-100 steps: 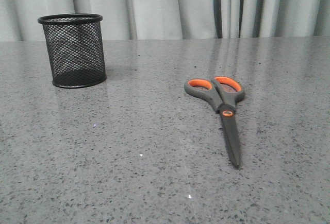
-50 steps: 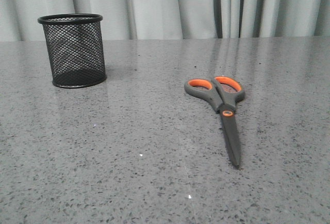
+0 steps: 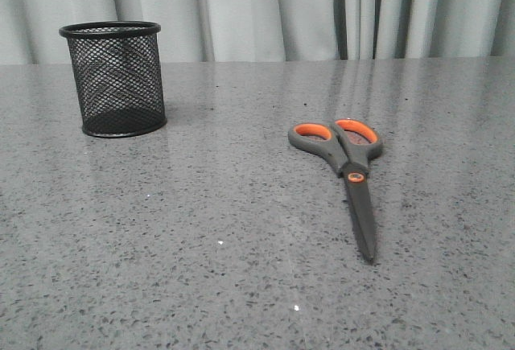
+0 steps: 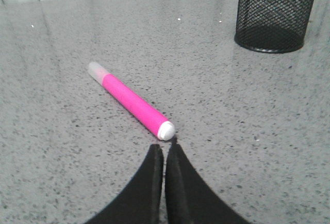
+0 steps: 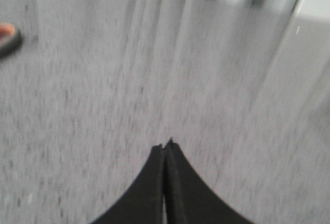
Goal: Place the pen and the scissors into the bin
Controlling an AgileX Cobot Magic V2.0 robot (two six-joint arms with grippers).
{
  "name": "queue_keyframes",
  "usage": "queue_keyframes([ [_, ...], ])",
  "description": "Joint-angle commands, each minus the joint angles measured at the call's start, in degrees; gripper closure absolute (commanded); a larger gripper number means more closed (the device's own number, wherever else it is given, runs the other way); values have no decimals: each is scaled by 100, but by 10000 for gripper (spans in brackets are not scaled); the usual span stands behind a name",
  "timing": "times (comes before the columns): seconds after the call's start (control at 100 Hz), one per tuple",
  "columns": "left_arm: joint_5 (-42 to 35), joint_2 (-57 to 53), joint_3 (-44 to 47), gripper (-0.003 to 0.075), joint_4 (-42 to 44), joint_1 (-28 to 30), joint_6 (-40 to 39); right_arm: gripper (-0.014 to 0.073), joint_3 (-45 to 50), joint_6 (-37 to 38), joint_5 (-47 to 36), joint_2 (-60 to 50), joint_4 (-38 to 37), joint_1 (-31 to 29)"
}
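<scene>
The black mesh bin (image 3: 113,78) stands upright at the far left of the grey table; it also shows in the left wrist view (image 4: 274,12). The scissors (image 3: 348,166) lie flat to the right of centre, closed, handles away from me, blades pointing toward the front edge. The pink pen (image 4: 131,101) lies flat on the table in the left wrist view only. My left gripper (image 4: 164,147) is shut and empty, its tips just short of the pen's white end. My right gripper (image 5: 164,146) is shut and empty over bare table; one orange-lined scissor handle (image 5: 7,37) shows at that view's edge. Neither arm shows in the front view.
Grey speckled table (image 3: 201,229) with pale curtains (image 3: 265,8) behind its far edge. The right wrist view is blurred.
</scene>
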Motion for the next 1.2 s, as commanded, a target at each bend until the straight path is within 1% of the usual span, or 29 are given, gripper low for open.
queue_keyframes([
  [0.0,-704,-26,255,739,179,23,8,663,81,-5,-1312,-103,-172,-28],
  [0.05,-1111,-26,255,739,-58,23,8,663,81,26,-1818,-103,11,-28],
  [0.08,-1461,-26,255,739,-259,23,8,663,81,131,-2159,-103,263,-28],
  [0.13,-1911,-26,255,739,-746,23,8,663,81,484,-2544,-103,756,-28],
  [0.16,-2150,-26,255,739,-1095,23,8,663,81,853,-2665,-103,1057,-28],
  [0.21,-2548,-26,244,739,-1876,23,-34,663,81,1218,-2614,-103,1402,-28],
  [0.22,-2647,-26,244,739,-2141,23,-68,663,81,1244,-2532,-103,1462,-28],
  [0.33,-3092,-26,205,739,-4166,23,-190,663,81,1388,-2042,-103,1567,-28],
  [0.38,-3134,-26,205,739,-4764,23,-190,663,81,1515,-1987,-103,1590,-28],
  [0.43,-3134,-26,205,739,-5069,23,-190,663,81,1707,-2091,-103,1590,-28],
  [0.56,-2921,-26,195,738,-5085,23,-190,663,52,2339,-2502,-103,1590,-28],
  [0.59,-2847,-26,182,732,-5071,23,-190,662,-8,2376,-2484,-103,1590,-28],
  [0.63,-2739,-26,103,704,-4973,23,-179,659,-88,2375,-2412,-103,1590,-28],
  [0.68,-2498,-2,-62,640,-4716,23,-131,647,-287,2375,-2220,-78,1590,-28],
  [0.71,-2264,27,-191,577,-4445,23,-116,628,-409,2375,-2054,-49,1590,-28],
  [0.73,-2120,64,-299,550,-4266,23,-116,608,-507,2375,-1981,-13,1590,-28],
  [0.74,-2075,79,-337,521,-4210,23,-116,601,-539,2375,-1904,-1,1590,-28],
  [0.78,-1756,210,-593,436,-3956,23,-116,547,-734,2375,-1716,88,1590,-28],
  [0.83,-1369,454,-922,356,-3741,23,-116,469,-950,2375,-1531,240,1590,-28],
  [0.88,-965,781,-1277,318,-3589,23,-116,391,-1167,2365,-1312,439,1590,-28],
  [0.94,-495,1282,-1772,325,-3432,23,-116,311,-1469,2352,-977,747,1590,-28],
  [0.99,-209,1712,-2166,352,-3322,23,-116,277,-1722,2326,-527,1004,1590,-18],
  [1.07,255,2442,-2841,414,-3090,23,-116,272,-2152,2210,114,1436,1590,-18],
  [1.14,866,3204,-3426,479,-2736,23,-127,274,-2471,2043,497,1746,1590,-18],
  [1.19,1289,3685,-3836,504,-2465,23,-240,274,-2657,1941,682,1899,1590,-18],
])
